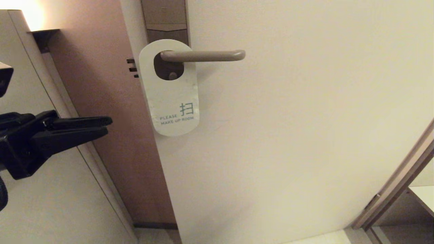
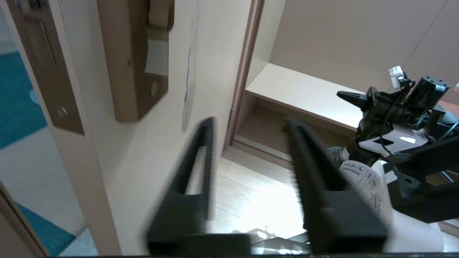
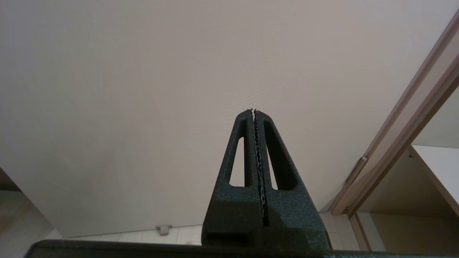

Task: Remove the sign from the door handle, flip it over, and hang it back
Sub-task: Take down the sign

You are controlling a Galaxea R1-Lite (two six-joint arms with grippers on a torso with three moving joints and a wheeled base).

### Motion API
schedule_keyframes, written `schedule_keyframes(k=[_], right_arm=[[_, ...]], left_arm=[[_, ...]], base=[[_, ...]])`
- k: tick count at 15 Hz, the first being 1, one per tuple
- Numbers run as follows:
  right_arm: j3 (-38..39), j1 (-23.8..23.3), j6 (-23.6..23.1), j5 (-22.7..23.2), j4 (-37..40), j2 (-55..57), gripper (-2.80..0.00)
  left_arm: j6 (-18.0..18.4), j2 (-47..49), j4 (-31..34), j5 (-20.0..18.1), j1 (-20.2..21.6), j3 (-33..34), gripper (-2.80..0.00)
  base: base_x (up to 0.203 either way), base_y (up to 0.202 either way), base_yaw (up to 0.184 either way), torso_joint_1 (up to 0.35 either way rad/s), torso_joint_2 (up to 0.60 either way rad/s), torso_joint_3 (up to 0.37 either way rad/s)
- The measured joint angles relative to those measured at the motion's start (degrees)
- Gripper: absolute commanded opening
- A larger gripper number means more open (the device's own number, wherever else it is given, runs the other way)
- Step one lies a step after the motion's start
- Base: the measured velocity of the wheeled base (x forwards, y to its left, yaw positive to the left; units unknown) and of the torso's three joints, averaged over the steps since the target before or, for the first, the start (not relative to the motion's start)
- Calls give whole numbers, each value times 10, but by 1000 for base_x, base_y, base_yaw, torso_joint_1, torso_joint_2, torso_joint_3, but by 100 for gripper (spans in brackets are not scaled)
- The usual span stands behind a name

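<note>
Sign [image 1: 172, 91] on door handle [image 1: 203, 55]: thin, light, likely flexy card; pinch lower edge. Left gripper [image 1: 107, 125] left of sign, part-open, empty.

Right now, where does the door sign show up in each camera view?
Head view: the sign hangs on the door handle, upper centre, white side out.
Left wrist view: only its thin edge shows against the door, beyond the open left gripper.
Right wrist view: not in it.
Shared landmark: the pale door.
</note>
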Motion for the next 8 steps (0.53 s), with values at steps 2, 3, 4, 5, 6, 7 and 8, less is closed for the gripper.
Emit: schedule_keyframes(k=[2,3,4,5,6,7,8], right_arm=[[0,0,0,0,0,0,-280],[0,0,0,0,0,0,-280],[0,0,0,0,0,0,-280],[0,0,0,0,0,0,-280],[0,0,0,0,0,0,-280],[0,0,0,0,0,0,-280],[0,0,0,0,0,0,-280]], left_arm=[[0,1,0,0,0,-11,0],[-1,2,0,0,-1,-14,0],[0,2,0,0,-1,-16,0],[0,2,0,0,-4,-17,0],[-1,2,1,0,-5,-17,0],[-1,2,0,0,-8,-17,0],[-2,4,1,0,-13,-18,0]], base=[[0,0,0,0,0,0],[0,0,0,0,0,0],[0,0,0,0,0,0],[0,0,0,0,0,0],[0,0,0,0,0,0],[0,0,0,0,0,0],[0,0,0,0,0,0]])
